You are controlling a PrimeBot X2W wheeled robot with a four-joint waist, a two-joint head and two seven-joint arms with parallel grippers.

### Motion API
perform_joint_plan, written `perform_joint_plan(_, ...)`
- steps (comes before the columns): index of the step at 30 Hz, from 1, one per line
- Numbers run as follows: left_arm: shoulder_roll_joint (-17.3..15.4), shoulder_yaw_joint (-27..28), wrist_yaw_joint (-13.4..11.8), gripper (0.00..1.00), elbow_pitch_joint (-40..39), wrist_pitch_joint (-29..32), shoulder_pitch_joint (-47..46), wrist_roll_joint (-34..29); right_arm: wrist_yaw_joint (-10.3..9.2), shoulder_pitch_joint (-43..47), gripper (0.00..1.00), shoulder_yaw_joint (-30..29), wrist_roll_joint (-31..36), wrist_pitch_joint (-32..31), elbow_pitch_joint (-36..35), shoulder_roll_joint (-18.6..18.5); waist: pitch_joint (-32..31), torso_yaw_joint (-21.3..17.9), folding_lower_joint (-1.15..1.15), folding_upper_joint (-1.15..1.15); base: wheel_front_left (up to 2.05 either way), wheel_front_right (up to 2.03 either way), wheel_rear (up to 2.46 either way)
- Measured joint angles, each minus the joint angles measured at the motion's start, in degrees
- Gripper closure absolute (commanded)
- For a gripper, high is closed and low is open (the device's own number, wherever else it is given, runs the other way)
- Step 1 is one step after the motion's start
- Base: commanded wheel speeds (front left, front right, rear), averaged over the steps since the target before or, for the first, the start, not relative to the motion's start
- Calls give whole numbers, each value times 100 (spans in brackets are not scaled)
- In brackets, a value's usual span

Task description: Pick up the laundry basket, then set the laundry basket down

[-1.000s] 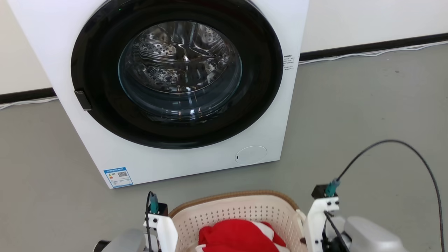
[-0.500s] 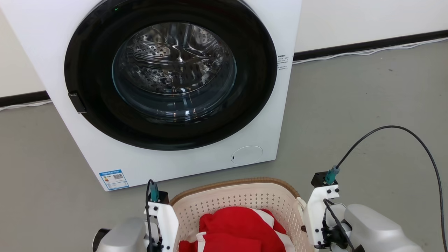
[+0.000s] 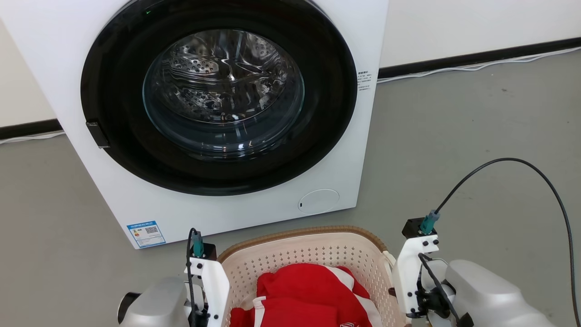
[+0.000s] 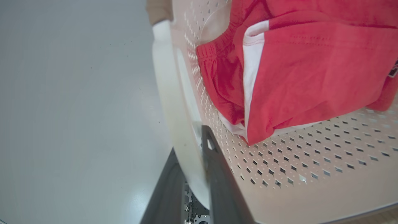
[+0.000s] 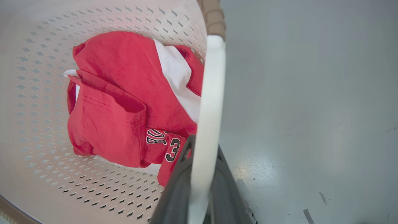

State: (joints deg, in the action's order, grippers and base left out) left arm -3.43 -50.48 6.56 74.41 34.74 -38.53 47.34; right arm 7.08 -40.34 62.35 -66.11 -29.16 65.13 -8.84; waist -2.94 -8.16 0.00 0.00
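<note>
You had the laundry basket close in front of you, between your two arms and just on the near side of the washing machine. Your left jaws were clenched on its white left handle, your right jaws on the white right handle (one finger inside, one outside, on each side). A red and white garment lay inside. Whether the basket touched the grey floor could not be told.
</note>
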Motion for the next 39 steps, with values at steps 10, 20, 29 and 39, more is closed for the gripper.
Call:
perform_joint_plan(10,-23,-32,0,100,3,4,-38,14,0,1,100,127,-107,44,-14,8,-19,-5,0,0,0,0,0)
perform_joint_plan(20,-40,-80,0,100,4,3,-93,33,0,-3,100,253,-248,60,-15,7,-34,-2,0,0,0,0,0)
perform_joint_plan(29,-46,-116,-1,100,4,2,-93,65,-1,-24,100,353,-359,102,-14,4,-56,13,0,0,0,0,0)
perform_joint_plan(39,-60,-148,-1,100,4,-3,-93,122,0,-93,100,472,-426,160,-15,5,-60,33,0,0,0,0,0)
